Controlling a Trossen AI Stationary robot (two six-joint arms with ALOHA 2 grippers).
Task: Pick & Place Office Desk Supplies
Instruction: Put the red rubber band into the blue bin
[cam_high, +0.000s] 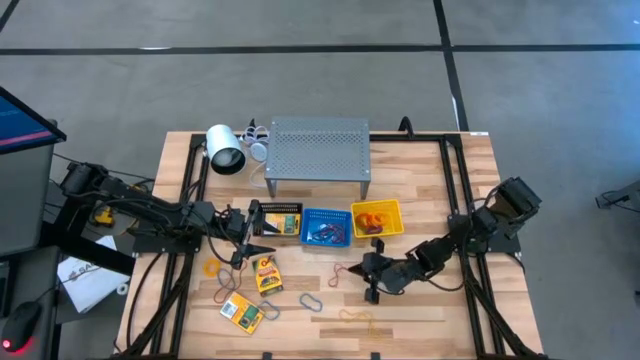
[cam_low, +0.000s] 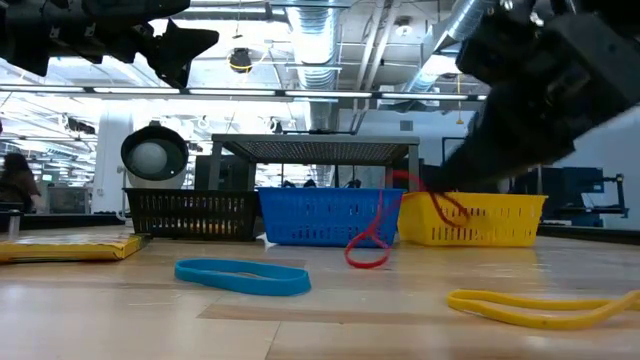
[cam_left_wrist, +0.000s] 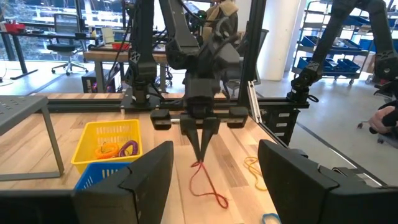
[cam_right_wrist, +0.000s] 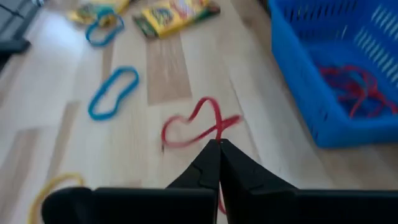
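- Right gripper (cam_right_wrist: 219, 144) pressed together, pinching red band (cam_right_wrist: 189, 127) just in front of blue basket (cam_right_wrist: 348, 74).
- Band hanging below, basket close beside.
- Left gripper (cam_high: 243, 232) spread, waiting near black basket (cam_high: 278, 219).

An industrial lab or open workshop hall is shown. Beyond the wooden table (cam_left_wrist: 56, 134), work desks, office chairs (cam_left_wrist: 61, 46) and blue storage bins on racks (cam_left_wrist: 348, 46) are seen, with exposed silver ducting (cam_low: 322, 45) and strip lights across the ceiling at twelve o'clock. A bare grey concrete floor (cam_high: 560, 90) marked with dark lines is seen around the table from above.
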